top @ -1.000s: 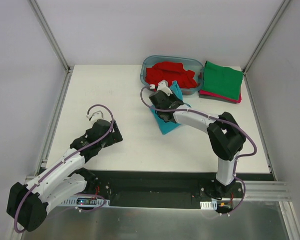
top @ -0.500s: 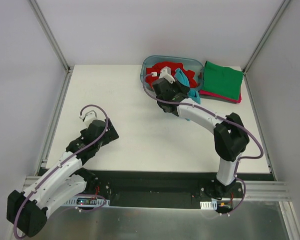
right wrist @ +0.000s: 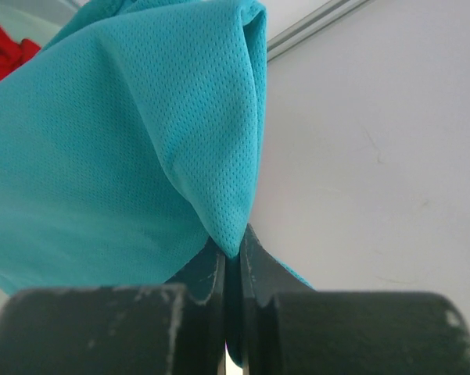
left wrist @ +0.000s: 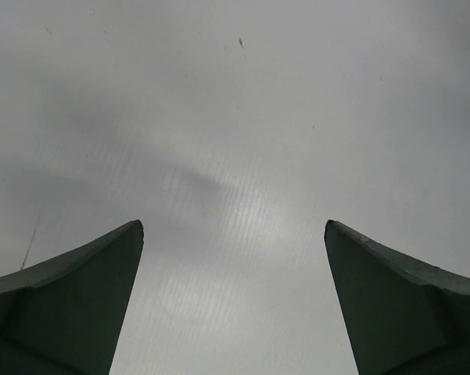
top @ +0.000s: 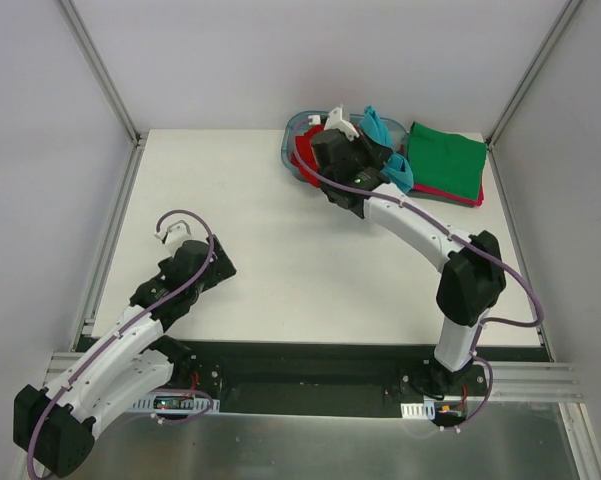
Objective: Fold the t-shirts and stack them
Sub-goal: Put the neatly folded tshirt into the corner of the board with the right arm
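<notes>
Lower left, the left hand [top: 170, 236] hangs released over the tabletop [top: 280, 250], with wide room around it. Upper centre, the right hand [right wrist: 233, 244] is clenched on the teal-blue t-shirt [top: 379, 127], held up over the tub [top: 290, 135] rim. The folded green t-shirt [top: 445, 158] lies near the tabletop's right edge.

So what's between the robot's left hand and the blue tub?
Nothing, just bare white table, seen from the top view, between the left hand and the clear blue tub.

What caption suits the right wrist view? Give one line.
Right gripper shut on a fold of the teal-blue t-shirt, red cloth at upper left.
</notes>
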You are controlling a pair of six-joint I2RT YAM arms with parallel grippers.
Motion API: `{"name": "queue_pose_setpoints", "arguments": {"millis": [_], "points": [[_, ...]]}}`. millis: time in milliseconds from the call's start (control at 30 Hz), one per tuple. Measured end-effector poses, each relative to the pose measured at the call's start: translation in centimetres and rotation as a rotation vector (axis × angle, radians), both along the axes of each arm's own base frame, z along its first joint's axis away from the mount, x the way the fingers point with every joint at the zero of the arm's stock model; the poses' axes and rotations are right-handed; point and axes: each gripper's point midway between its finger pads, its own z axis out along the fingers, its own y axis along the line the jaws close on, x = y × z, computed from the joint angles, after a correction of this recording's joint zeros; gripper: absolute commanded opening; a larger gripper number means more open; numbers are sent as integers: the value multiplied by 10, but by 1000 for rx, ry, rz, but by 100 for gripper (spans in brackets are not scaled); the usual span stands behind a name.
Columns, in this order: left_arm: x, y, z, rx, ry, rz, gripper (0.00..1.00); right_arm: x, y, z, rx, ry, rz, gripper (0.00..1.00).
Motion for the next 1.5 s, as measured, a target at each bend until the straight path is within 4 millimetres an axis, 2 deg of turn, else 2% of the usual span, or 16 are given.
{"name": "queue_pose_setpoints", "arguments": {"millis": [167,333,500,633,867,1000,1200,1500], "points": [[0,1,0,2,-2,8,99,5,-14,34,23,-58,-53,1],[0,3,-1,6,-4,15,99,21,-29,70,89,-154,-127,1],[1,6,-2,21,-1,27,99,46,-34,79,126,-206,-179,1],[1,6,-6,32,14,30,99,69,-32,66,131,-211,-204,1],[2,11,-11,55,33,52,99,101,-43,18,142,-166,-227,1],[2,12,-16,66,51,55,99,118,-63,-4,200,-166,-250,1],[0,13,-29,95,105,55,99,139,-98,-27,299,-197,-304,1],[-2,14,-41,125,159,53,99,158,-139,-50,406,-238,-365,1]]}}
